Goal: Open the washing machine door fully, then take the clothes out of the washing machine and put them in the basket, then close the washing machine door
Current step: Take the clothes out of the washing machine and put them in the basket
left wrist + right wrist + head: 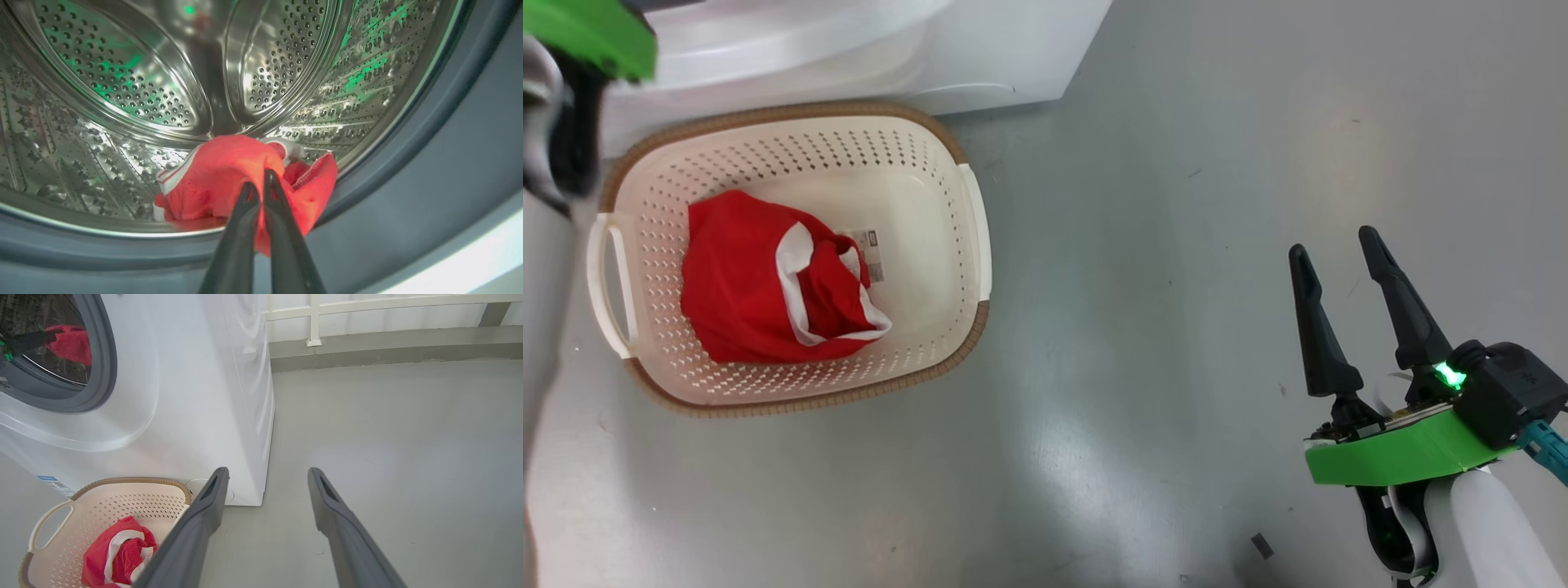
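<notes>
In the left wrist view my left gripper [259, 181] is shut on a red garment with white stripes [212, 175], one of the clothes, at the lower lip of the washing machine's steel drum [122, 73]. The right wrist view shows that garment [71, 345] in the round opening of the washing machine [196, 396]. Another red and white garment [768, 282] lies in the cream basket [784, 114] on the floor before the machine. My right gripper [1334, 242] hangs open and empty over bare floor, well right of the basket. The washing machine door is out of view.
The grey rubber ring [408, 171] frames the drum mouth. The basket [130, 481] stands close against the machine's front, beside a blue label sticker [51, 482]. Grey floor stretches to the right, up to a white rail [314, 318] along the wall.
</notes>
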